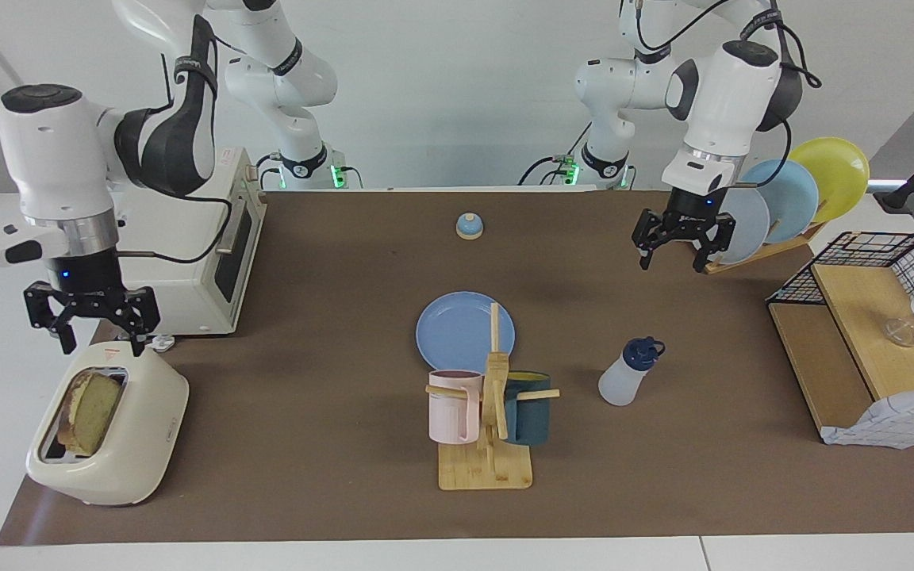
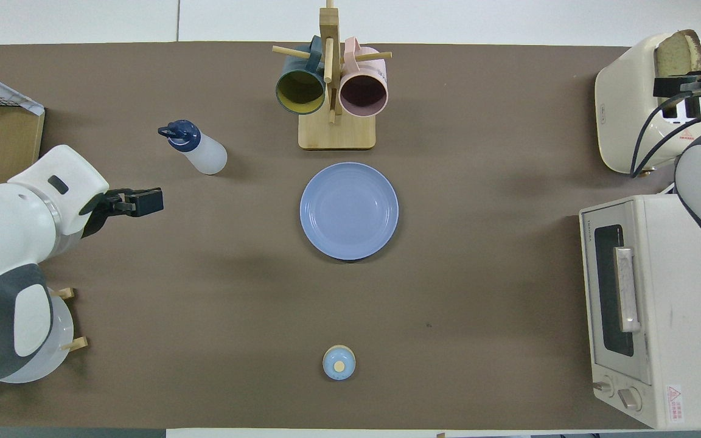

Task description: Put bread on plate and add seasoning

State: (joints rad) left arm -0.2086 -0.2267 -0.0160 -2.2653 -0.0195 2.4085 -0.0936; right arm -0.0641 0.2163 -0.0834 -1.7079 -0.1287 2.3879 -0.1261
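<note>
- Bread (image 1: 90,411): one slice standing on edge in the slot of the cream toaster (image 1: 132,444), at the right arm's end of the counter (image 1: 330,301). Crust edge up, upper part clear of the slot; broad face runs along the slot.
- Right gripper (image 1: 92,329): hangs just over the toaster end nearer the robots, pointing down at a tilt. Jaws open and empty. The bread sits below the jaws and a little off from them, not between them; no contact seen. In the overhead view the gripper (image 2: 679,85) overlaps the slice (image 2: 674,47), but the height gap cannot be read there.
- Plate (image 1: 465,329): flat at mid-counter, bare, just nearer the robots than the wooden mug tree (image 1: 493,412) with its pink and dark mugs.
- Seasoning (image 1: 630,373): bottle standing upright on its base, with the navy cap end up.
- Left gripper (image 1: 681,242): over bare counter beside the plate rack (image 1: 758,230), pointing down, jaws open, holding nothing; bottle well apart from it.
- Small bell (image 1: 469,226) near the robots' edge; toaster oven (image 1: 187,262) just nearer the robots than the toaster.
</note>
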